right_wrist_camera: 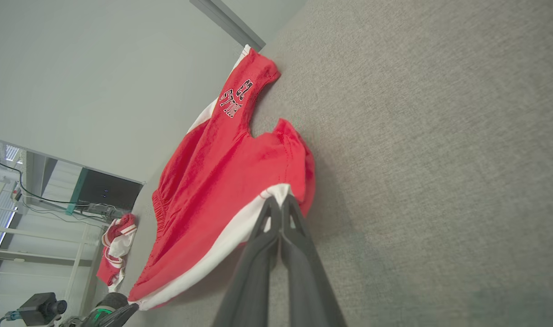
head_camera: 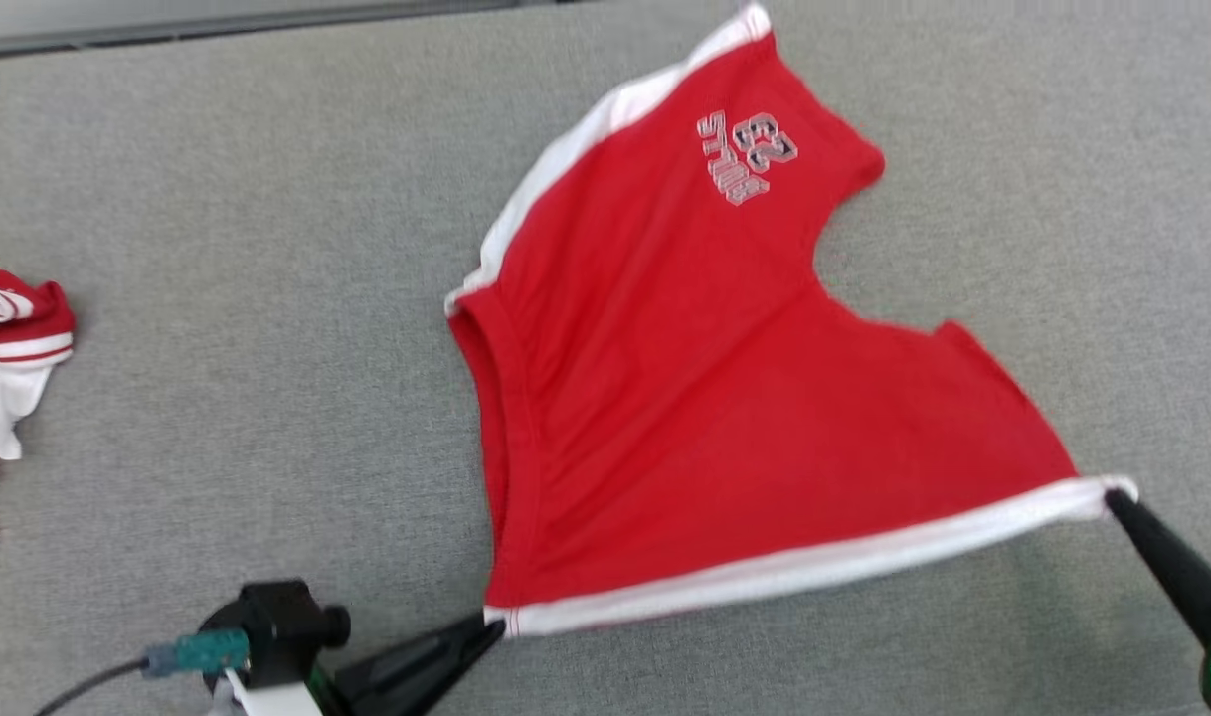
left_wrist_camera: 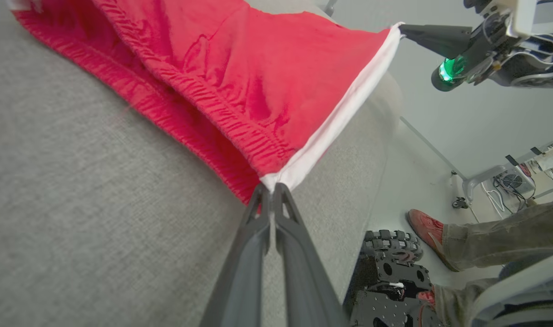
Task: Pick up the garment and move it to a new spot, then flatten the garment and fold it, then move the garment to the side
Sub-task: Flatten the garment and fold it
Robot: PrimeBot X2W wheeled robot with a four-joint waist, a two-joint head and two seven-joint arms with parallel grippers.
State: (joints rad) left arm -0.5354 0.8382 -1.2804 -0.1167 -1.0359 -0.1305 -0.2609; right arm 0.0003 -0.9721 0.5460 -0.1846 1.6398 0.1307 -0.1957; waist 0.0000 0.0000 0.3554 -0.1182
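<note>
Because the red cotton shorts [head_camera: 705, 398] are held by only two pinched corners, the main risk I see is a slip. The left gripper [head_camera: 491, 625] is clenched on the near-left end of the white side band [head_camera: 814, 567] and the right gripper [head_camera: 1113, 495] is clenched on its other end, each with just a sliver of cloth between its fingertips. That band is drawn taut between them and looks raised a little off the grey fabric-covered table [head_camera: 218, 249], while the leg with the printed number [head_camera: 747, 157] lies on the table farther out. Pulling the grippers farther apart, or lifting fast, would likely tear a corner free, and the shorts would drop in a heap. Uneven travel of the two arms would skew the cloth, and the rough table surface could drag the trailing leg so that it folds under. The other leg sags in a fold near the right gripper, and that crease may get pressed in during flattening. A carry to the left should stop well short of the crumpled red-and-white striped garment [head_camera: 9, 348] at the left, or the two could tangle.
</note>
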